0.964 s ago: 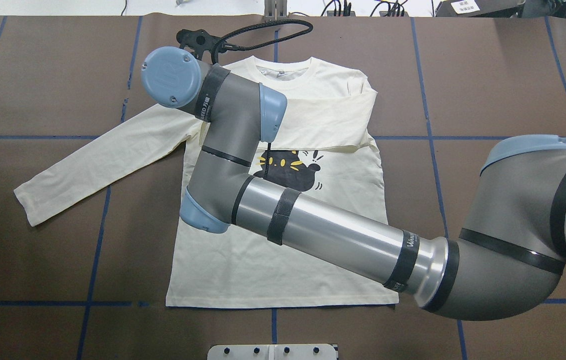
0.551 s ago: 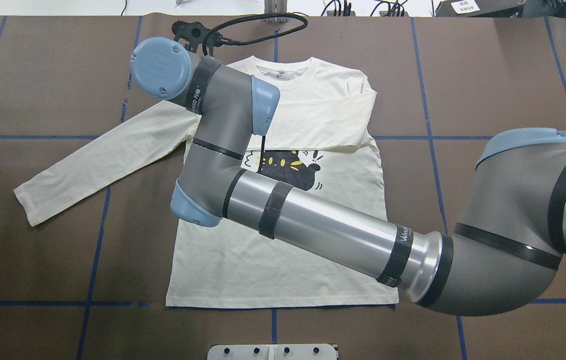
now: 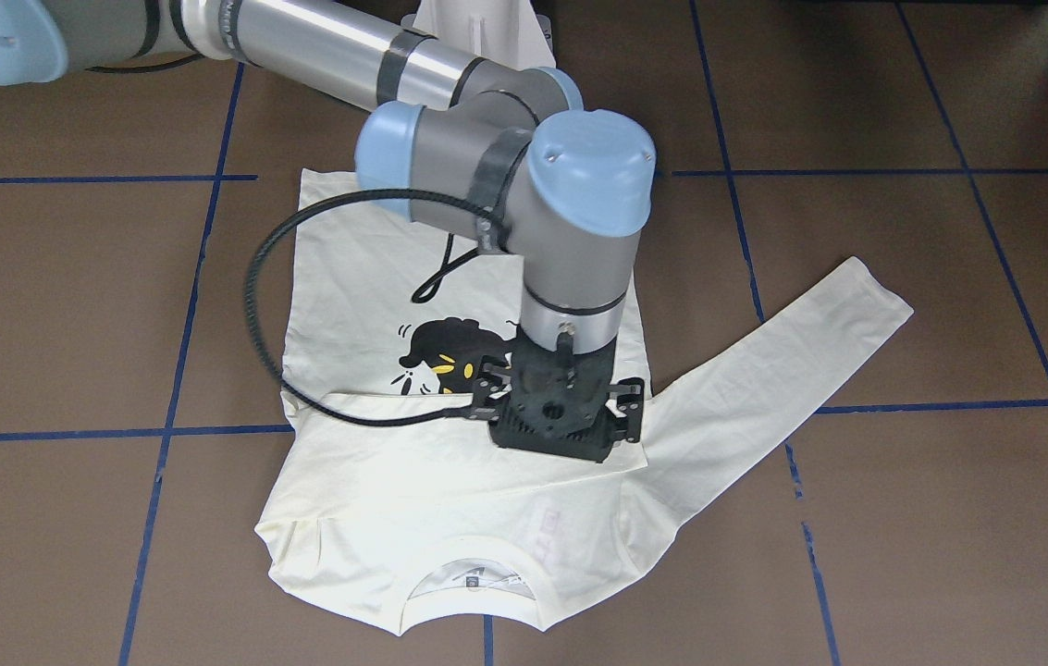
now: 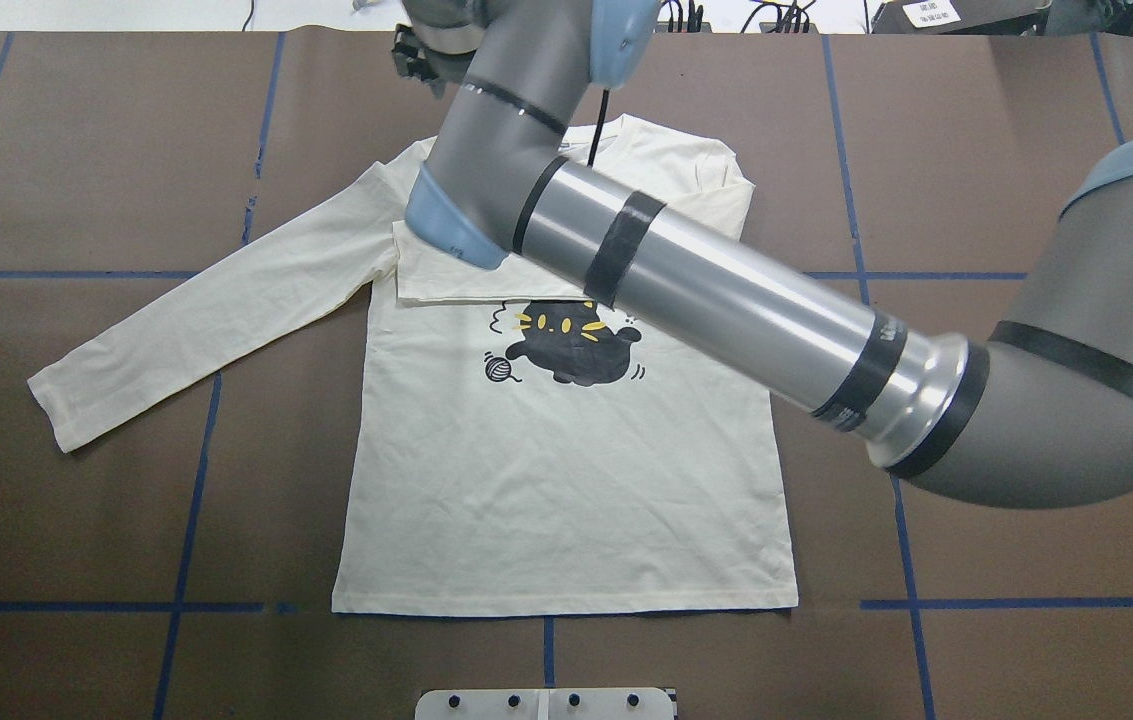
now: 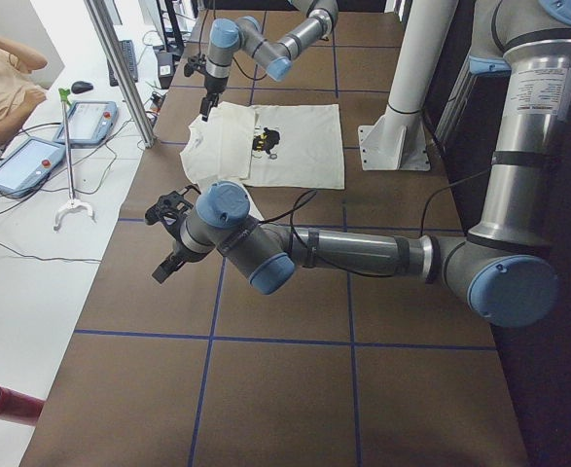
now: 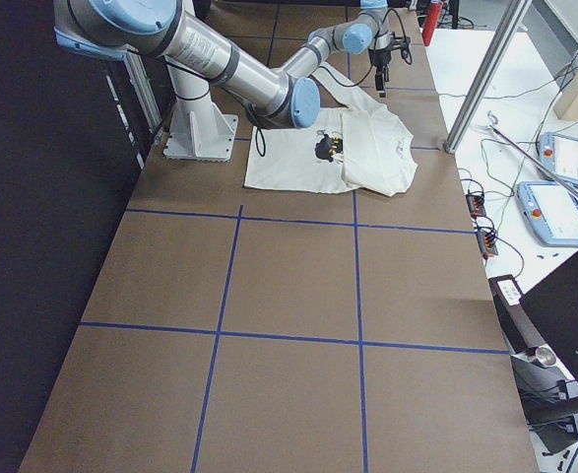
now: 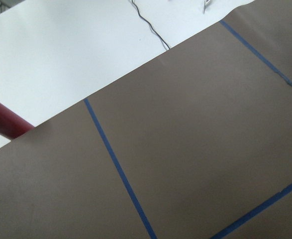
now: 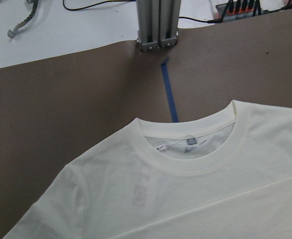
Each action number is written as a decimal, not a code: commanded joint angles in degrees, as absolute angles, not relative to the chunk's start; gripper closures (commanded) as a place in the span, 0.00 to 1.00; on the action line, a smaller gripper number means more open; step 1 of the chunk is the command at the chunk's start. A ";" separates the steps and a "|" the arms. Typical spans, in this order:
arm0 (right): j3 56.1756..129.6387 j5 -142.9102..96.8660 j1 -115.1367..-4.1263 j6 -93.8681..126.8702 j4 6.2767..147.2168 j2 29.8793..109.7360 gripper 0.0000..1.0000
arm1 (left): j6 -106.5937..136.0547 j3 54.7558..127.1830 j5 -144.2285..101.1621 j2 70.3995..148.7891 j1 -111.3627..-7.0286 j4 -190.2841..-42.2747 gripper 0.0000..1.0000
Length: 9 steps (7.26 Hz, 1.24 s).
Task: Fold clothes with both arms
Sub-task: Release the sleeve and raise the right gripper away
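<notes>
You have the T-shirt (image 4: 566, 480) flat and print-up on the worktop (image 4: 976, 150), one sleeve (image 4: 431, 280) folded across the chest. The right arm (image 3: 505, 120) holds its jaws over that sleeve; the left arm (image 5: 353, 253) has its own well aside. Open or closed, I cannot tell.

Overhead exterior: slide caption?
Right arm reaches across the cat-print T-shirt; one sleeve folded over the chest, the other spread flat.

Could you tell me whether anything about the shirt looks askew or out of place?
Nothing damaged. The cream-white long-sleeved T-shirt is lopsided: one sleeve is folded across the chest, the other sleeve lies splayed out, and the folded shoulder puckers slightly.
</notes>
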<state>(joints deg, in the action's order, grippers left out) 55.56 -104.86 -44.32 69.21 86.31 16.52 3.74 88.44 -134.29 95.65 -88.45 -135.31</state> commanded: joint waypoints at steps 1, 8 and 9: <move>64.80 -115.80 -53.66 52.37 90.35 26.83 0.00 | 9.37 88.59 -135.53 94.14 -78.12 -143.42 0.00; 87.96 -128.85 -74.09 8.54 92.64 63.50 0.00 | 12.13 98.88 -116.66 78.58 -52.94 -144.14 0.00; 90.07 -128.93 -74.70 7.83 92.29 66.50 0.00 | 12.30 98.70 -113.32 78.23 -50.04 -144.05 0.00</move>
<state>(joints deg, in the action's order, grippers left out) 87.38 -128.70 -73.66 9.67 92.68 62.09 12.17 98.55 -117.86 79.23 -54.02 -144.12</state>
